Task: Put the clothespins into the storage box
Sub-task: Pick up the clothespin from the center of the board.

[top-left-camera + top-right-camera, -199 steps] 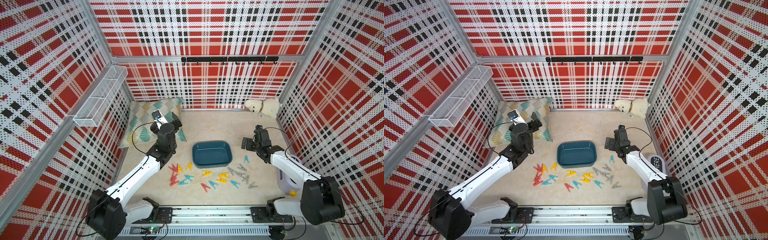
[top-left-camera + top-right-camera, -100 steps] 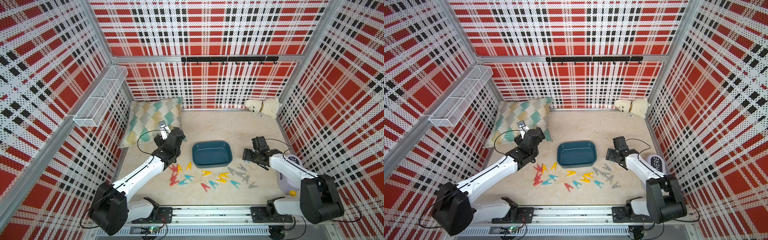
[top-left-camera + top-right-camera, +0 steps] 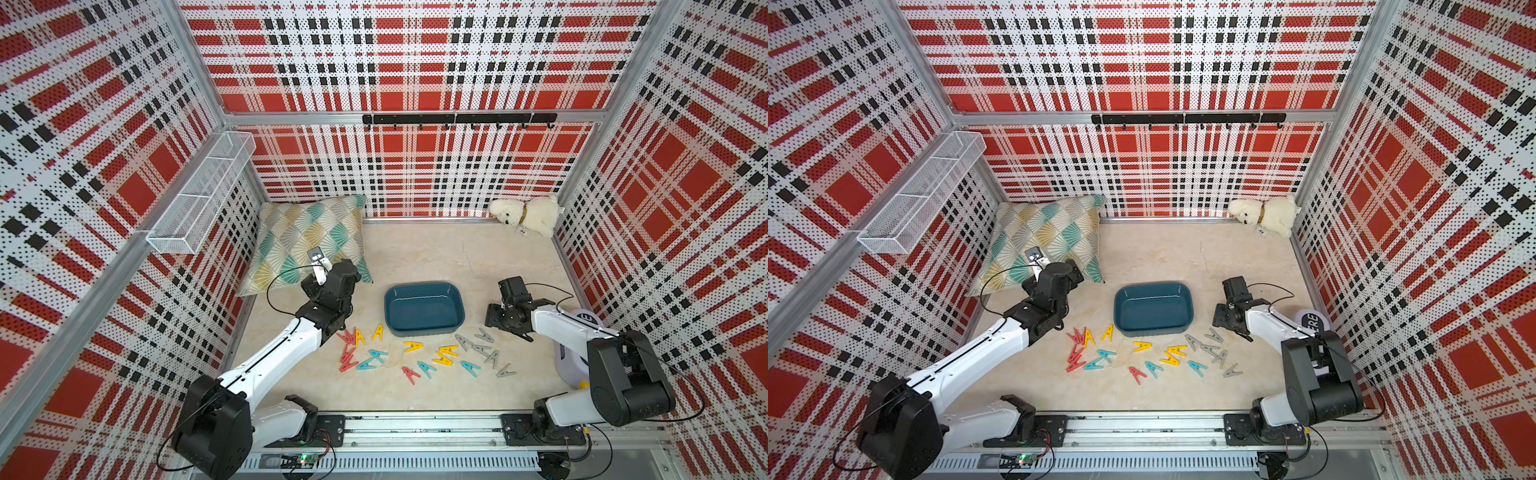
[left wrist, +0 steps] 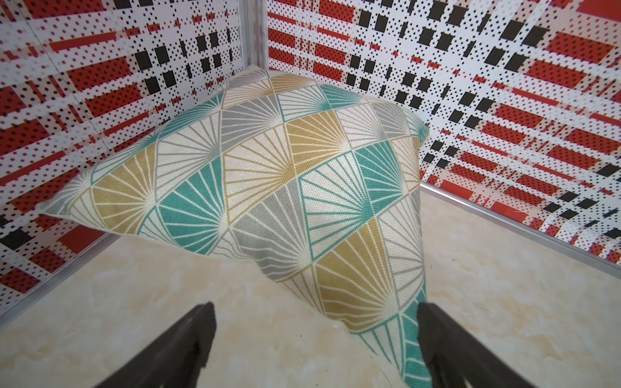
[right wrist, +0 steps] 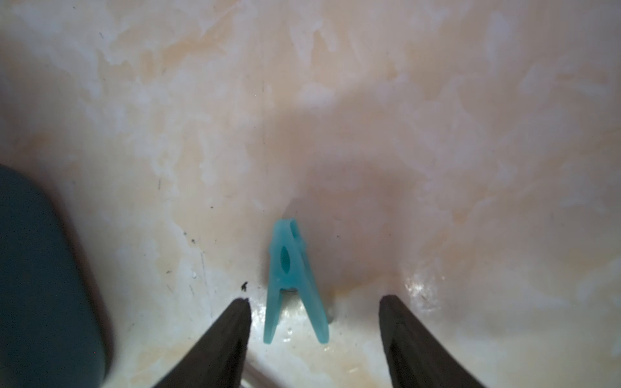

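My right arm reaches low from its base at the near right corner, forearm nearly level and wrist tipped down, so the right fingers (image 5: 228,336) sit just above the worktop (image 3: 436,257), close beside the right end of the storage box (image 3: 424,309). In the right wrist view these fingers stand apart, closing, with a teal clothespin (image 5: 292,278) on the worktop between their tips. It touches neither finger, and its two legs point back toward the camera. The box's dark edge (image 5: 40,268) shows at one side of that view. My left arm stretches forward from the near left corner, bent at the wrist, with its head at the near corner of the patterned cushion (image 3: 307,237). The left fingers (image 4: 191,342) are spread wide and grasp nothing; the cushion corner lies between them in the left wrist view. The rest of the clothespins (image 3: 413,346) lie scattered on the worktop along the near side of the box: red ones (image 3: 347,359) to the left, yellow and teal in the middle, grey ones (image 3: 482,349) to the right, nearest the right arm. A white bottle (image 3: 1312,322) stands behind the right forearm, and I can read the letters "ERE" on it in a top view. The rest of that label is hidden by the arm.
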`<state>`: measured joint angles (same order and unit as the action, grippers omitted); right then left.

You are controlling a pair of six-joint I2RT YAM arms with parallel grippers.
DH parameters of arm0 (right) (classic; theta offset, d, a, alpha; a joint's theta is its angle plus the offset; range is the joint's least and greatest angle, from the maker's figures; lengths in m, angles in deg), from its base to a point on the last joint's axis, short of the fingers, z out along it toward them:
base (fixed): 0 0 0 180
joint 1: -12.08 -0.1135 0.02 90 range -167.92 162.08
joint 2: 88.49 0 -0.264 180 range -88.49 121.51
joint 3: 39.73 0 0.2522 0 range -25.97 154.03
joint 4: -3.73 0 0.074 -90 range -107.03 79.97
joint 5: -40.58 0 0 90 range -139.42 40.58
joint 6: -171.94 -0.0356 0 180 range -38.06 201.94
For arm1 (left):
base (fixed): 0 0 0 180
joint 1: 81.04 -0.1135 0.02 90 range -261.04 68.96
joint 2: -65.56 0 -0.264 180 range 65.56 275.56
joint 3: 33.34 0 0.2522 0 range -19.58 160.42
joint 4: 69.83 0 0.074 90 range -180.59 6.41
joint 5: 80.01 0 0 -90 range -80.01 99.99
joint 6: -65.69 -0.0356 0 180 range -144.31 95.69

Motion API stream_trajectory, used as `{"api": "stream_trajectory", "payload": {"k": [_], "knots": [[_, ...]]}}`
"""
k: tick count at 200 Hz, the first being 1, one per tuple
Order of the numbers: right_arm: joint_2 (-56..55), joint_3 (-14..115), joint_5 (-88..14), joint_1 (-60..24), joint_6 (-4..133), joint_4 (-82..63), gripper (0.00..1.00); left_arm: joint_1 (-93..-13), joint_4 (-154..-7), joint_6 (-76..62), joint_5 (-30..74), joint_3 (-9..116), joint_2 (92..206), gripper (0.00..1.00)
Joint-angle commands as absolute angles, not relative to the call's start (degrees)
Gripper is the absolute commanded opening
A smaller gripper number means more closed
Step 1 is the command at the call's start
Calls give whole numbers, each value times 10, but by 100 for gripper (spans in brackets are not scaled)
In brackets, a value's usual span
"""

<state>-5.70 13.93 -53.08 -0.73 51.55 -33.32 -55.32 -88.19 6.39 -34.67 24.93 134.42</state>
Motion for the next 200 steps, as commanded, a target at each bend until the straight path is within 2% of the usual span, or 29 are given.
{"api": "stream_trajectory", "payload": {"k": [1, 200], "knots": [[-52, 141, -534, -11, 521, -322, 64, -560, -872, 67, -334, 247, 1336, 99], [-10, 156, -549, -35, 525, -317, 39, -563, -871, 61, -331, 260, 1339, 99]]}}
